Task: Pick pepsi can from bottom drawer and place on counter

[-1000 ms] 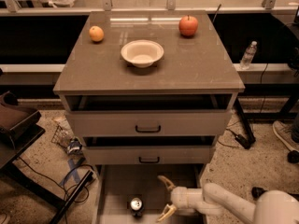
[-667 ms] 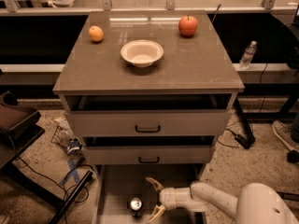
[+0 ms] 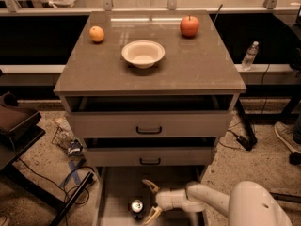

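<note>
The pepsi can (image 3: 137, 207) stands upright on the floor of the open bottom drawer (image 3: 113, 201), its silver top facing up. My gripper (image 3: 151, 201) is inside the drawer just right of the can, its two pale fingers spread open toward the can, one behind and one in front of it. The fingers do not touch the can. The white arm (image 3: 207, 201) comes in from the lower right. The counter (image 3: 197, 69) is above, with free room at its front.
On the counter are a white bowl (image 3: 143, 53), an orange (image 3: 97, 34) at the back left and a red apple (image 3: 189, 26) at the back right. Two upper drawers with black handles (image 3: 149, 130) are slightly open. A clear bottle (image 3: 249, 55) stands at right. Cables lie at left.
My gripper has moved left across the bottom drawer toward the can, and its open fingers now reach beside the can.
</note>
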Tool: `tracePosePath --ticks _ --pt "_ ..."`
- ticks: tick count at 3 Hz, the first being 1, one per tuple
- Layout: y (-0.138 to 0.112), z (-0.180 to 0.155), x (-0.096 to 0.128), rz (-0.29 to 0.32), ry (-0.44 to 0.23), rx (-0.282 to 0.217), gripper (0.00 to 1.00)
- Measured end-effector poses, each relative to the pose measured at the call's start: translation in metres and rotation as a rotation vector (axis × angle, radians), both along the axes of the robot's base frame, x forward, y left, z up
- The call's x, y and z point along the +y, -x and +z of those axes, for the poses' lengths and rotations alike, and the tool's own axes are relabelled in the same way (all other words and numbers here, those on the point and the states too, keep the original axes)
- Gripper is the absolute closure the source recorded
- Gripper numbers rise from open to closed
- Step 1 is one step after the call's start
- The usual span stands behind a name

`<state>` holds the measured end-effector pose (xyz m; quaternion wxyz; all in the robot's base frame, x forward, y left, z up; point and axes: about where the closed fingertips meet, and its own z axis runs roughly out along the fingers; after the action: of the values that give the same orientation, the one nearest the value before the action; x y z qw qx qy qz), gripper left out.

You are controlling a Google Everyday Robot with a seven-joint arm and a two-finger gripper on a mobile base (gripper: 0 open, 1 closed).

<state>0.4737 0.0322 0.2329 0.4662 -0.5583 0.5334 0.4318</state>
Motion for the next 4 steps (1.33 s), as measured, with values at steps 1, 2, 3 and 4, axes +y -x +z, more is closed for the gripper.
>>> tracePosePath --ticks 1,2,3,4 --pt "-0.003 -0.015 0.013 0.011 0.038 0.009 0.00" --pt "-0.005 -0.025 0.021 0.021 0.069 0.016 0.00" --pt "0.002 -0.039 0.026 0.034 0.070 0.037 0.00" --pt "0.016 -0.048 0.028 0.048 0.053 0.055 0.03"
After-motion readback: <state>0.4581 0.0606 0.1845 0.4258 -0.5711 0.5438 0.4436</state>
